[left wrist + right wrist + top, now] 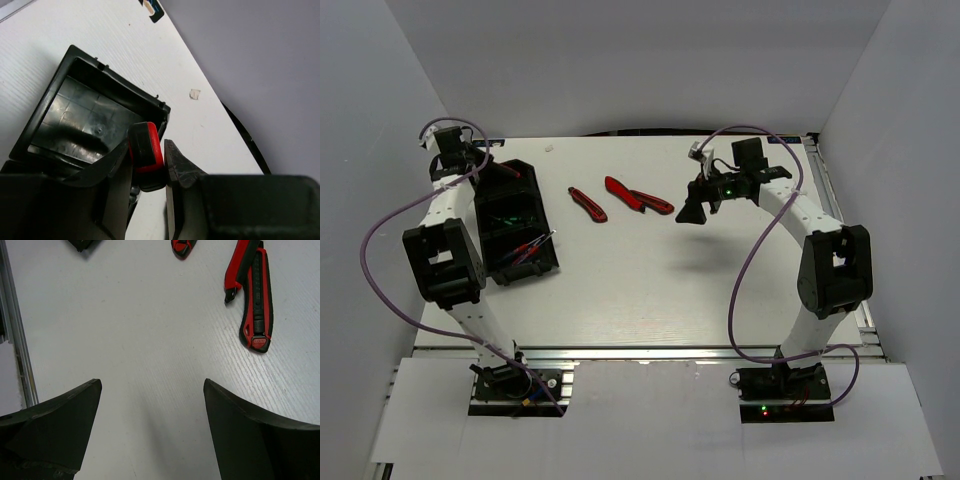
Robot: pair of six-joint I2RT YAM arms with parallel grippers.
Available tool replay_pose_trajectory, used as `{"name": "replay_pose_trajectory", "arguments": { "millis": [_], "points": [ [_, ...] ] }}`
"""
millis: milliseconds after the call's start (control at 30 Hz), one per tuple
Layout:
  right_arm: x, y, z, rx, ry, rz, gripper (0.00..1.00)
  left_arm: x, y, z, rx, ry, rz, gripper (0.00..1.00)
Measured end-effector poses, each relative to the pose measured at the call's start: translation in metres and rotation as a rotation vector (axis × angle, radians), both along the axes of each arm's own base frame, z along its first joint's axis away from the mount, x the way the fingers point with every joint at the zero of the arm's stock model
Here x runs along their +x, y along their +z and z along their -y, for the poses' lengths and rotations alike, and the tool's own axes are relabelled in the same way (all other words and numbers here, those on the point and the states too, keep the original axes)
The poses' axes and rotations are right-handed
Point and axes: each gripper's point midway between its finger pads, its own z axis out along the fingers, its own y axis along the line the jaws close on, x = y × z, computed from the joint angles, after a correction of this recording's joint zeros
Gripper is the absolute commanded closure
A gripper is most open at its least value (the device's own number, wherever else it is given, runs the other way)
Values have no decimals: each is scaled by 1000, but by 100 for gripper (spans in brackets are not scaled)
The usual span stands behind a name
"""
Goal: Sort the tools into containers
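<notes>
The left gripper [146,146] is held over the far bin [75,115] near the table's [650,290] far left corner; its jaws are clamped on a red-and-black handle [146,156]. Thin screwdrivers [532,247] are seen in the near bin [545,265], two bins from the far one along the left edge. Two slim red tools [587,204] and a bent red tool [638,196] are left on the table toward the far edge. The right gripper [151,385] is poised beside them, its jaws wide apart and holding nothing.
</notes>
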Motion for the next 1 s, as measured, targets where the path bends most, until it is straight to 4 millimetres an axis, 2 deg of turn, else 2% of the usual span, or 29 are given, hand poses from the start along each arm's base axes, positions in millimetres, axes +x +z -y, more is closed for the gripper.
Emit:
{"name": "replay_pose_trajectory", "arguments": {
  "millis": [200,267,433,533,600,633,700,733,867,1000],
  "points": [
    [-5,2,-1,5,36,8,10,8,5,-6,19,33,54,100],
    [-3,4,-2,8,45,14,11,4,-2,-6,14,55,57,100],
    [7,7,-5,14,54,29,11,-13,-34,-9,0,107,0,100],
    [11,5,-6,12,55,27,11,-14,-36,-11,3,120,-2,99],
    [11,3,-6,9,56,21,11,-13,-34,-13,8,125,8,81],
    [11,2,-6,8,57,18,11,-12,-33,-13,9,127,13,55],
    [12,0,-6,3,59,18,11,-12,-32,-13,15,123,14,36],
    [13,-1,-6,-1,58,21,11,-11,-31,-13,16,122,15,24],
    [21,-4,-7,-16,48,68,11,-11,-30,-14,24,119,13,6],
    [28,-12,-12,-41,65,144,11,-14,-32,-16,23,122,2,4]
  ]
}}
